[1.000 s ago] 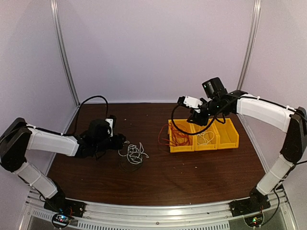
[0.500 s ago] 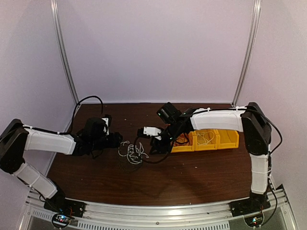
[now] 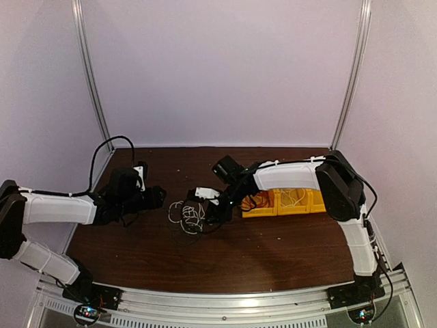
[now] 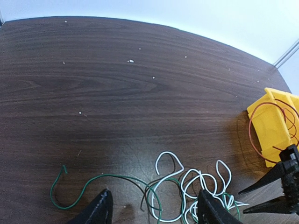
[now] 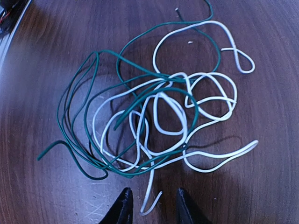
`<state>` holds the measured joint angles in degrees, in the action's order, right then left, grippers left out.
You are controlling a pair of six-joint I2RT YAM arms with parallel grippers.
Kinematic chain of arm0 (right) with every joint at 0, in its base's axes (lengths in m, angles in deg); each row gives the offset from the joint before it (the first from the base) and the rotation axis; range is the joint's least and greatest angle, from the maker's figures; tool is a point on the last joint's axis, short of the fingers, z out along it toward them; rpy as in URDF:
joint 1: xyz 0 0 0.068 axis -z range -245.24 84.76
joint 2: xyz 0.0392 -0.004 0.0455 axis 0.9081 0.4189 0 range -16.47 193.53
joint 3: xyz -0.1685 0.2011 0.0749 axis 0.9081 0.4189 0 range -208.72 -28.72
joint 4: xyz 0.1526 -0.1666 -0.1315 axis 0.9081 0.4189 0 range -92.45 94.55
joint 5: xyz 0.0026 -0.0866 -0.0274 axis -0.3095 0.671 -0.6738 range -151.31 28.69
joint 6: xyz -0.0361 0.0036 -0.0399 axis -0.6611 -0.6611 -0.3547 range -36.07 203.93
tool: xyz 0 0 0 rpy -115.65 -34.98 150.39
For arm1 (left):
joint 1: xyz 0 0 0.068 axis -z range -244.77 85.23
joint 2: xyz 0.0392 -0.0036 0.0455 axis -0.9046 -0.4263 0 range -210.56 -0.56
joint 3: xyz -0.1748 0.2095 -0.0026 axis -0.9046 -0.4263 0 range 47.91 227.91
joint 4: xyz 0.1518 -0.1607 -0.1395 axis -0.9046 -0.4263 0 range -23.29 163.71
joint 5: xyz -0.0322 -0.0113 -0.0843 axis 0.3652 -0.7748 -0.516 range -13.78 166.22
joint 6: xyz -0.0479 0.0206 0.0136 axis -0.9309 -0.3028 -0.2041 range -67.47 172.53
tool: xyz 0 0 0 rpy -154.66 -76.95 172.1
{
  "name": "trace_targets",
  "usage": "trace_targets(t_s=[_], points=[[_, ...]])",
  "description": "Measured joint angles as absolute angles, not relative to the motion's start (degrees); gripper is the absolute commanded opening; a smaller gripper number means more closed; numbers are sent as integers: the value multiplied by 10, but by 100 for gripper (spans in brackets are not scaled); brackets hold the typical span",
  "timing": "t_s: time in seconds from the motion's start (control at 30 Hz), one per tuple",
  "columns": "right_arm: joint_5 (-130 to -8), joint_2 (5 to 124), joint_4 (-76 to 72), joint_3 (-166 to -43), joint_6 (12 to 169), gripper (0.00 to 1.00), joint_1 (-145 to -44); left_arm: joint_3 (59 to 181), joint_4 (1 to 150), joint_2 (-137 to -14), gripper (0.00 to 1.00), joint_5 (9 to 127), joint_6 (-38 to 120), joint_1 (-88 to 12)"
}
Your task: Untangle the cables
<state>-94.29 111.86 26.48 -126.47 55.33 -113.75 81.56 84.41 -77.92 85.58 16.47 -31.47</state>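
A tangled clump (image 3: pixel 188 217) of white wire and dark green wire lies on the brown table. In the right wrist view the white loops (image 5: pixel 168 114) and green loops (image 5: pixel 84 121) are interlaced. My right gripper (image 5: pixel 152 207) is open just above the clump's near edge, with a loose white wire end between its fingers (image 5: pixel 122 207). It shows in the top view (image 3: pixel 210 212) at the clump's right side. My left gripper (image 4: pixel 154 212) is open and empty, above the table at the clump's (image 4: pixel 201 186) left side (image 3: pixel 160 198). A red wire (image 3: pixel 256 199) lies in a yellow bin.
A row of three joined yellow bins (image 3: pixel 259 212) stands right of the clump; the middle one holds a white wire (image 3: pixel 293 197). The bin's corner (image 4: pixel 273 126) shows in the left wrist view. Metal frame posts and walls ring the table.
My right arm has swung left from above the yellow bins and come down to the clump. My left gripper has drawn back a little to the left.
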Motion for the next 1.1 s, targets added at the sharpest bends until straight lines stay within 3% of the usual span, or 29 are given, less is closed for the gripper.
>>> trace_targets(t_s=[0.07, 0.13, 0.17, 0.37, 0.7, 0.87, 1.1], points=[[-945, 1125, 267, -1267, 555, 16, -1137, 811, 853, -769, 62, 854, 171, -315], [-948, 1126, 272, -1267, 557, 2, -1137, 810, 862, -763, 62, 850, 178, -315], [-950, 1126, 272, -1267, 557, 0, -1137, 809, 868, -762, 62, 848, 182, -315], [-959, 1124, 291, -1274, 554, 0, -1137, 783, 930, -762, 63, 792, 207, -315], [-990, 1033, 343, -1401, 564, 0, -1137, 701, 1226, -782, 62, 567, 235, -271], [-1003, 989, 350, -1455, 567, 0, -1137, 719, 1331, -861, 54, 519, 242, -260], [-1034, 986, 388, -1517, 571, 0, -1137, 776, 1380, -990, 32, 576, 241, -257]])
